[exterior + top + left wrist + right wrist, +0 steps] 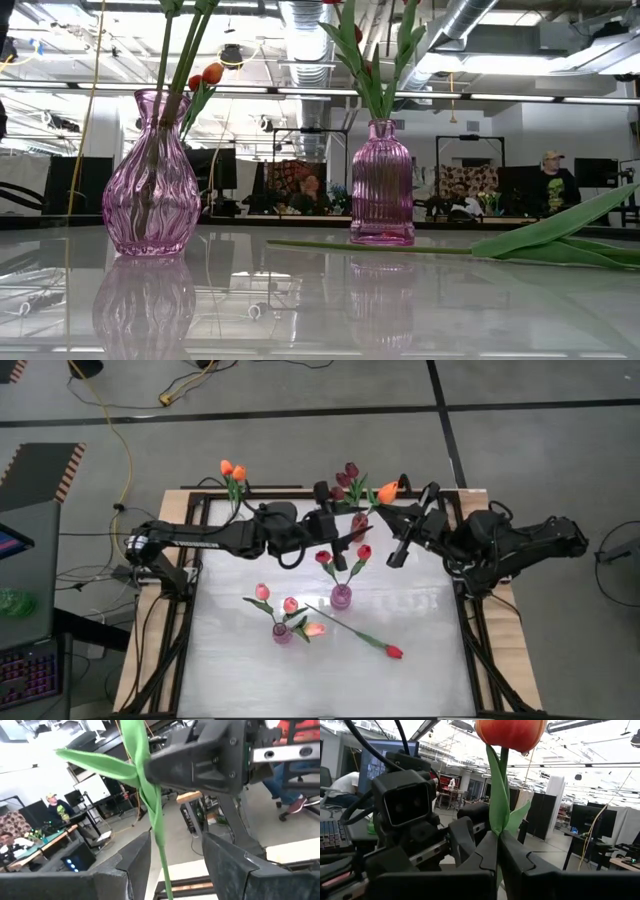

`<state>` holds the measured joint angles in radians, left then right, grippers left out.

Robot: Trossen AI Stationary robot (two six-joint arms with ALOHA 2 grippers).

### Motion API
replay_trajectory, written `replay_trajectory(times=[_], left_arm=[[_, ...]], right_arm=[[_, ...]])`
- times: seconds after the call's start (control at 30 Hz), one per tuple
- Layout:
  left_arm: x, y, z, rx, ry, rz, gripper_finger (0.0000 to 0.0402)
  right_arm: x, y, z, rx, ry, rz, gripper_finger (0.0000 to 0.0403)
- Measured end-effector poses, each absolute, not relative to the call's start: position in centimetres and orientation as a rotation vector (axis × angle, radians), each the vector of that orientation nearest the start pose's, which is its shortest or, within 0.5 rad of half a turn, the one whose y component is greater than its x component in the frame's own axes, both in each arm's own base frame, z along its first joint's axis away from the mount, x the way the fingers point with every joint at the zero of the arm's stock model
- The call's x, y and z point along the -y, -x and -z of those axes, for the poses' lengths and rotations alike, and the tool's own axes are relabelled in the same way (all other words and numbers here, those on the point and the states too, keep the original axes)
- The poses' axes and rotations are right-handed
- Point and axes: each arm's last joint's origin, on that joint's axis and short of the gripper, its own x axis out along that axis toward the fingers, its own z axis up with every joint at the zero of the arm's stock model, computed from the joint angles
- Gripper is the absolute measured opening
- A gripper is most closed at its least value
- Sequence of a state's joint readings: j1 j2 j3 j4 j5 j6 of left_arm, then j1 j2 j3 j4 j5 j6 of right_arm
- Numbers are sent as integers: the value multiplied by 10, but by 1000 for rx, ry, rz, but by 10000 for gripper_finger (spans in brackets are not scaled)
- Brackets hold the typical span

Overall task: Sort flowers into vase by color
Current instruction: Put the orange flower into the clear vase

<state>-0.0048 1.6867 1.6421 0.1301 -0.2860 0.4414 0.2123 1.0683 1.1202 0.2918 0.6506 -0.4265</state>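
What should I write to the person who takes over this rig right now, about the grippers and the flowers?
Right gripper: shut on the stem of an orange tulip, held above the table's edge.
Left gripper: open, fingers either side of a green stem, apparently the same tulip's.
Done: red tulips in one vase, pink tulips in another; orange pair and maroon tulips stand at the edge.
Left: the held tulip, and a loose red tulip lying on the table.
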Motion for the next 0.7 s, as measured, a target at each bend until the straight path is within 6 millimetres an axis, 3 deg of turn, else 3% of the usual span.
replay_trajectory(times=[0.33, 0.7], left_arm=[[-6, -392, -431, 110, -406, -297, 162], [-13, -392, -433, 149, -377, -242, 111]], right_arm=[[-29, -219, -438, 216, 271, 492, 36], [-30, -219, -438, 227, 277, 453, 36]])
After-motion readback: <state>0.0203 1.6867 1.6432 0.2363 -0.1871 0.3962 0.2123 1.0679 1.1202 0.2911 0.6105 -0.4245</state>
